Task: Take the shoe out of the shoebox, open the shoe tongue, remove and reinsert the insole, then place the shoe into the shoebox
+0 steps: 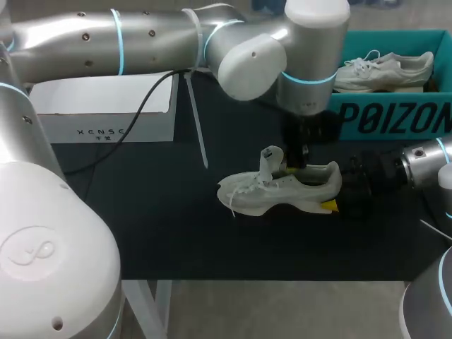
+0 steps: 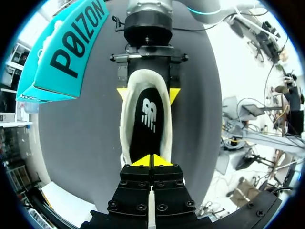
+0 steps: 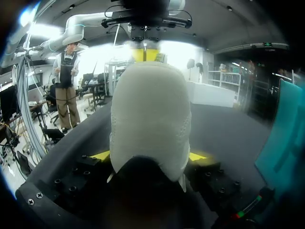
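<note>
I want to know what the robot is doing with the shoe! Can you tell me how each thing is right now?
shoebox: open, second shoe inside.
shoe: out of the shoebox, standing upright.
tongue: pulled up, open.
insole: lying inside the shoe.
left end effector: shut, above the shoe's opening.
right end effector: shut on the shoe's heel.
</note>
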Controlling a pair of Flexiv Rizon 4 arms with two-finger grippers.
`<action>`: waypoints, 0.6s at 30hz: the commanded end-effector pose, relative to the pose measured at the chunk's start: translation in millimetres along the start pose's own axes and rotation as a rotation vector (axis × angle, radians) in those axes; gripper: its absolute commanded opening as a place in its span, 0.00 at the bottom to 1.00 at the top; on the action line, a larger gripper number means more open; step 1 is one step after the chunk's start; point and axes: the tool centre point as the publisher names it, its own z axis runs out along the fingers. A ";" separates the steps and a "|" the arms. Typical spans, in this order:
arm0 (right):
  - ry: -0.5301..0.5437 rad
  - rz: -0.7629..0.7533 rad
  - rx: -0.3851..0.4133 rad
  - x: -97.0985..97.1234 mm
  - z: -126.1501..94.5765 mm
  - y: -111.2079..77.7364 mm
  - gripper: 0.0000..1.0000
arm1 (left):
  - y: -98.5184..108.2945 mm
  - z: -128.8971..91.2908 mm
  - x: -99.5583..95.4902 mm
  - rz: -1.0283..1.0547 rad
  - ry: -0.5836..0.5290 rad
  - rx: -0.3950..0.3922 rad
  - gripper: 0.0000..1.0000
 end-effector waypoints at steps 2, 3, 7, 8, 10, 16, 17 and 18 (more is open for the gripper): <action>-0.004 0.000 0.002 0.5 1.5 -1.2 0.00 | -0.9 -1.9 -7.5 -0.004 -0.013 0.001 0.00; -0.004 0.000 0.002 0.5 1.5 -1.2 0.00 | -1.3 -0.7 -8.6 -0.004 -0.015 -0.001 0.00; -0.004 0.000 0.002 0.5 1.5 -1.2 0.00 | -4.2 11.7 -9.0 0.006 -0.018 -0.017 0.00; -0.004 0.000 0.002 0.5 1.5 -1.2 0.00 | -4.7 15.4 -8.6 0.006 -0.017 -0.016 0.00; -0.004 0.000 0.002 0.5 1.5 -1.2 0.00 | -6.4 23.0 -6.6 0.012 -0.010 -0.023 0.00; -0.004 0.000 0.002 0.5 1.5 -1.2 0.00 | -10.8 41.2 6.0 0.019 0.018 -0.030 0.00; -0.004 0.000 0.002 0.5 1.5 -1.2 0.00 | -11.6 42.6 8.3 0.021 0.020 -0.033 0.00; -0.004 0.000 0.002 0.5 1.5 -1.2 0.00 | -12.2 43.6 10.5 0.023 0.023 -0.034 0.00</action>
